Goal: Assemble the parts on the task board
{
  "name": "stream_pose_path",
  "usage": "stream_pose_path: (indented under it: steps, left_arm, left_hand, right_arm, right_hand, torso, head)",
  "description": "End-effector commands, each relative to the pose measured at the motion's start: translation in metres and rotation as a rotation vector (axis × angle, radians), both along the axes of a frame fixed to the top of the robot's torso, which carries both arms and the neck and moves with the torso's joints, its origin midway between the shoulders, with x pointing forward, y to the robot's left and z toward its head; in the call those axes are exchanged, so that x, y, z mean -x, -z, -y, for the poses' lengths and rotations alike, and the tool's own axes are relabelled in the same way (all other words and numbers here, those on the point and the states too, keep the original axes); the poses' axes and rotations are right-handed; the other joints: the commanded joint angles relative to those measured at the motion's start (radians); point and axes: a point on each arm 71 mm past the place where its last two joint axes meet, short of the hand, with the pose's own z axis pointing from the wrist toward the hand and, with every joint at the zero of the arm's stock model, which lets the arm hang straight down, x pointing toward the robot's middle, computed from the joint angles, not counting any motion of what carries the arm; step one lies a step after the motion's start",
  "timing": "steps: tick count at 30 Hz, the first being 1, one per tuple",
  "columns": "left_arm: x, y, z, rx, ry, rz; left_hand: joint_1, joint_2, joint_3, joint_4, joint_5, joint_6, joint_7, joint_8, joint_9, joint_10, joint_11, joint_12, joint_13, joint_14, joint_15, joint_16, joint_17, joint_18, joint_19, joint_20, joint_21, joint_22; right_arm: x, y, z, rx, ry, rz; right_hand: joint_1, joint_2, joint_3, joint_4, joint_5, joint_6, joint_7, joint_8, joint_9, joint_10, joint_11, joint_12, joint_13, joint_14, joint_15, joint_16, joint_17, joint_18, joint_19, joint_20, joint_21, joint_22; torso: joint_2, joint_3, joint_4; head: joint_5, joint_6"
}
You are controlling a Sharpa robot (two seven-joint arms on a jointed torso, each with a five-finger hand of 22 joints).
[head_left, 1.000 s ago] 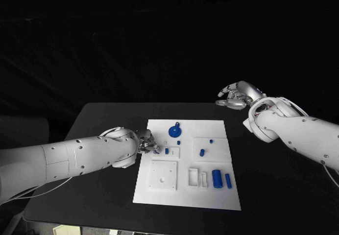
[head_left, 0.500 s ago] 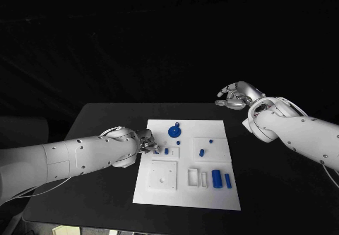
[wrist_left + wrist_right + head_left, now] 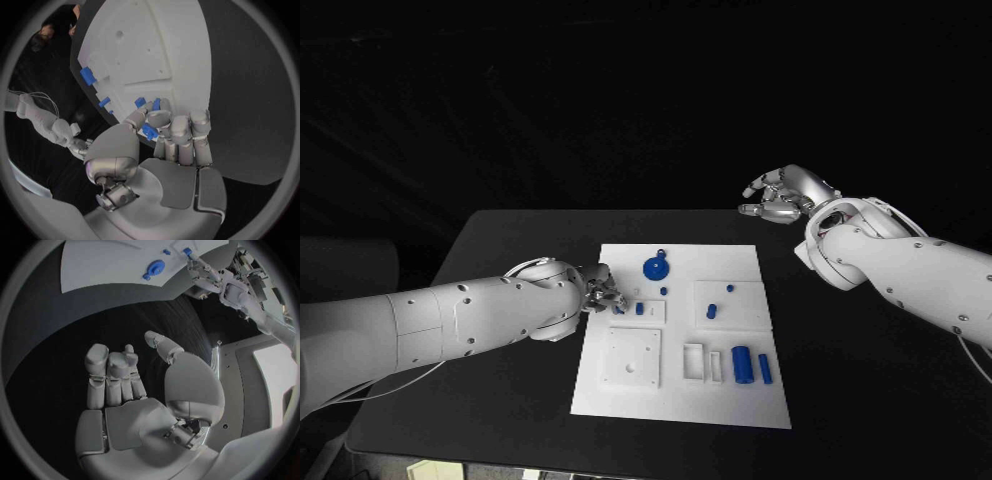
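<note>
Black table [image 3: 502, 250], white task board [image 3: 682, 400]

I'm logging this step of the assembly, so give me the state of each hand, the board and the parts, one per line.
left hand: over the board's left edge, pinching a small blue part.
right hand: raised beyond the table's far edge, fingers curled, holding nothing.
task board: flat on the table.
round blue part: lying on the board's far end.
blue cylinders: lying side by side near the board's right edge.
</note>
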Motion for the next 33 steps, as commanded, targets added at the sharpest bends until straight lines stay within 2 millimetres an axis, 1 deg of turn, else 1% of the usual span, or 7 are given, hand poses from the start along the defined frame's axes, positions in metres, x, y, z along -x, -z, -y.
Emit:
stream_pose_path:
  steps: [1,2,6,10,12,17,33]
  left_arm:
    - [0.0077,0.0101,0.0063,-0.016,0.039,-0.063]
    - [0.0077,0.0101,0.0063,-0.016,0.039,-0.064]
    - [0.0075,0.0101,0.0057,-0.016,0.037,-0.065]
    - [0.0074,0.0103,0.005,-0.017,0.035,-0.066]
    - [0.0073,0.0103,0.0048,-0.017,0.035,-0.067]
    - [0.0072,0.0103,0.0045,-0.017,0.034,-0.066]
    - [0.005,0.0099,0.0013,-0.017,0.019,-0.055]
  left_hand:
    - [-0.014,-0.002,0.002,0.013,-0.043,0.148,-0.054,0.008,-0.004,-0.004,-0.002,0.006,-0.001,0.004,-0.013,0.006,-0.002,0.012,-0.003,-0.096,0.006,0.002]
    - [-0.015,-0.003,0.001,0.014,-0.061,0.148,-0.054,0.009,-0.004,-0.004,-0.002,0.007,-0.001,0.003,-0.013,0.006,-0.002,0.012,-0.003,-0.096,0.006,0.002]
    - [-0.019,-0.016,0.0,0.02,-0.078,0.148,-0.053,0.012,-0.005,-0.005,-0.002,0.008,-0.002,0.002,-0.013,0.006,-0.003,0.013,-0.004,-0.096,0.006,0.002]
    - [-0.035,-0.055,-0.001,0.048,-0.098,0.145,-0.053,0.018,-0.01,-0.006,-0.002,0.01,-0.005,0.0,-0.013,0.007,-0.006,0.014,-0.005,-0.097,0.005,0.002]
    - [-0.043,-0.077,-0.001,0.063,-0.128,0.143,-0.054,0.022,-0.013,-0.007,-0.002,0.011,-0.007,0.0,-0.014,0.007,-0.008,0.016,-0.006,-0.098,0.004,0.001]
    - [-0.055,-0.103,-0.002,0.082,-0.152,0.142,-0.054,0.026,-0.016,-0.007,-0.003,0.012,-0.01,-0.001,-0.015,0.008,-0.01,0.017,-0.006,-0.099,0.003,0.001]
    - [-0.052,-0.103,0.004,0.089,-0.155,0.14,-0.053,0.029,-0.019,-0.008,-0.003,0.013,-0.012,-0.002,-0.015,0.008,-0.011,0.019,-0.006,-0.1,0.003,0.001]
  right_arm:
    - [0.0003,0.0001,-0.0011,0.005,-0.011,-0.004]
    - [0.0003,0.0002,-0.0011,0.005,-0.011,-0.004]
    - [0.0004,0.0001,-0.0011,0.005,-0.012,-0.004]
    - [0.0004,0.0001,-0.0012,0.005,-0.012,-0.004]
    - [0.0004,0.0001,-0.0013,0.005,-0.012,-0.004]
    - [0.0005,0.0001,-0.0014,0.005,-0.012,-0.004]
    - [0.0005,0.0001,-0.0008,0.005,-0.011,-0.004]
  right_hand:
    - [-0.001,0.005,-0.002,0.003,0.004,-0.005,0.013,0.005,0.002,-0.008,-0.001,0.007,-0.001,0.004,0.002,-0.006,0.001,0.101,0.0,-0.009,-0.004,0.002]
    - [-0.001,0.005,-0.002,0.003,0.004,-0.005,0.013,0.005,0.002,-0.008,-0.001,0.007,-0.001,0.004,0.002,-0.006,0.001,0.101,0.0,-0.009,-0.004,0.002]
    - [-0.001,0.005,-0.002,0.003,0.004,-0.005,0.013,0.005,0.002,-0.008,-0.001,0.007,-0.001,0.004,0.002,-0.006,0.001,0.101,0.0,-0.009,-0.004,0.002]
    - [-0.001,0.005,-0.002,0.003,0.004,-0.005,0.013,0.005,0.002,-0.008,-0.001,0.007,-0.001,0.004,0.002,-0.006,0.001,0.101,0.0,-0.009,-0.004,0.002]
    - [-0.001,0.005,-0.002,0.003,0.004,-0.004,0.013,0.005,0.002,-0.008,-0.001,0.007,-0.001,0.004,0.002,-0.006,0.001,0.101,0.0,-0.009,-0.004,0.002]
    - [-0.001,0.005,-0.002,0.003,0.005,-0.004,0.013,0.005,0.002,-0.008,-0.001,0.007,-0.002,0.004,0.002,-0.006,0.001,0.101,0.0,-0.009,-0.004,0.002]
    - [-0.002,0.005,-0.002,0.003,0.005,-0.004,0.013,0.005,0.002,-0.008,-0.001,0.007,-0.002,0.004,0.002,-0.007,0.002,0.101,0.0,-0.009,-0.004,0.003]
  torso:
    - [0.0,0.0002,-0.0004]
    - [0.0,-0.0001,-0.0003]
    - [0.0,0.0002,-0.0001]
    - [0.0,-0.0001,0.0001]
    - [0.0,-0.0002,0.0002]
    - [0.001,-0.0004,0.0006]
    - [0.0,-0.0011,0.0006]
  head:
    - [0.0,-0.001]
    - [-0.001,0.0]
    - [-0.001,-0.001]
    - [-0.002,-0.002]
    - [-0.001,-0.002]
    - [-0.003,-0.002]
    - [-0.004,-0.003]
